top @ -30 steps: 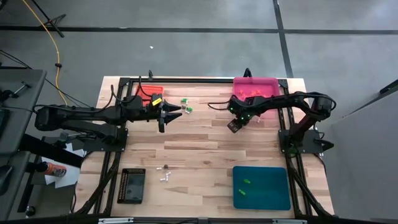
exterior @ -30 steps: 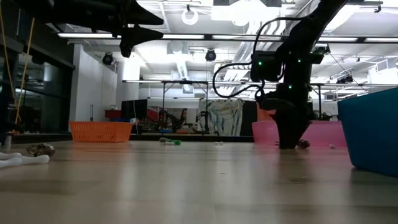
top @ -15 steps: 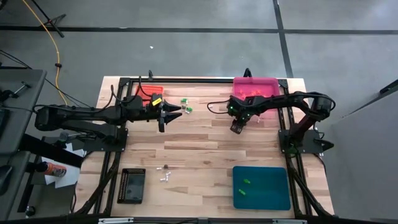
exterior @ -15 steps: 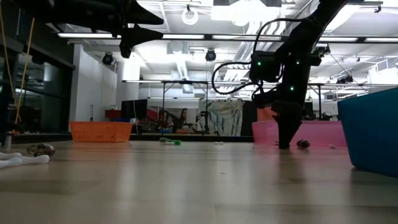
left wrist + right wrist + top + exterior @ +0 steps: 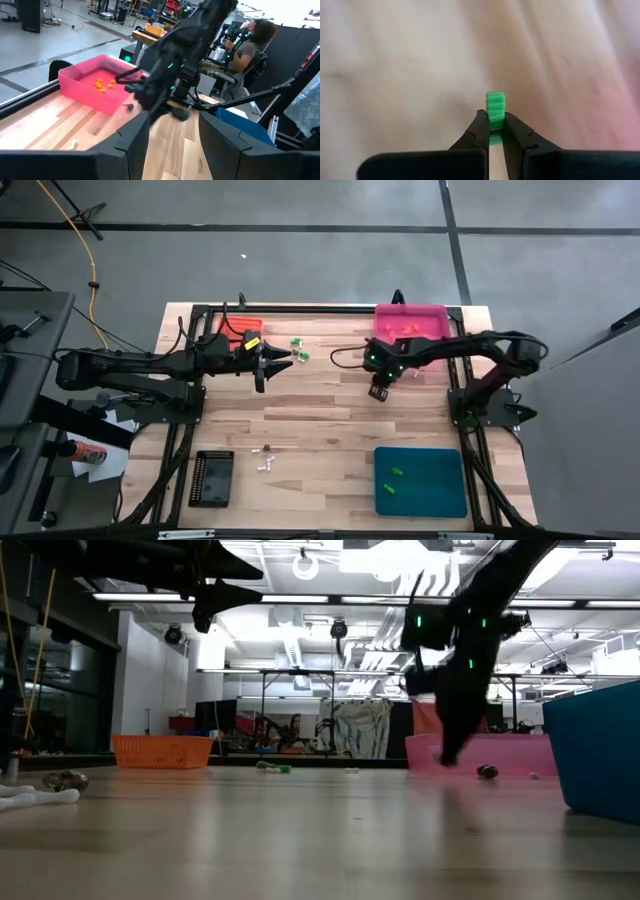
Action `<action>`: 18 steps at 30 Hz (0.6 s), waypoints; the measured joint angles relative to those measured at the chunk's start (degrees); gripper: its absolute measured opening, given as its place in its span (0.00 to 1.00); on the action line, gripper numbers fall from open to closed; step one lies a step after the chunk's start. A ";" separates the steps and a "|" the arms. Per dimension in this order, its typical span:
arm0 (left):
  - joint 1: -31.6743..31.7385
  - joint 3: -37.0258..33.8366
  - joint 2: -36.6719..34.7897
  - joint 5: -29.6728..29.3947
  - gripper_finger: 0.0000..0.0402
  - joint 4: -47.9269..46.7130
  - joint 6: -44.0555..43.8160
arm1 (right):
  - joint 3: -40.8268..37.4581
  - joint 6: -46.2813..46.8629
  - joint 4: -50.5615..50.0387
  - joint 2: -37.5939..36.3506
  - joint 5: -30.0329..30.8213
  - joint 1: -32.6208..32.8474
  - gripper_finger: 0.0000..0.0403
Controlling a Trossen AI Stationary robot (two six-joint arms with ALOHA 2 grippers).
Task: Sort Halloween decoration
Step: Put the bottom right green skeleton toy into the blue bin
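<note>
High view: right gripper (image 5: 378, 392) sits just in front of the pink tray (image 5: 410, 320), left gripper (image 5: 268, 365) parked open by the orange tray (image 5: 238, 326); right wrist view: fingers (image 5: 481, 131) pinched shut on a green trinket (image 5: 495, 109), presumably bound for the teal tray (image 5: 421, 482) holding other green pieces.

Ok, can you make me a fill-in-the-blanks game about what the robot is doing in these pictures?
1. The right gripper pinches a tiny trinket colored ____.
2. The orange trinkets lie in the ____ tray.
3. Two green trinkets lie in the ____ tray.
4. The left gripper's fingers are ____.

Missing words: green; pink; teal; open
</note>
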 joint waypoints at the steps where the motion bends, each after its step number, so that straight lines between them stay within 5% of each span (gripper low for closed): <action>1: 0.00 0.00 0.00 -0.15 0.39 0.05 0.01 | 0.54 0.25 1.30 -1.66 -1.34 0.62 0.02; 11: 3.45 0.01 0.28 -0.14 0.39 9.87 0.01 | 2.91 5.44 28.82 -13.02 -2.16 5.51 0.01; 18: 1.75 6.02 5.34 3.28 0.39 5.42 2.96 | 2.93 5.25 41.70 -13.63 -2.79 8.03 0.01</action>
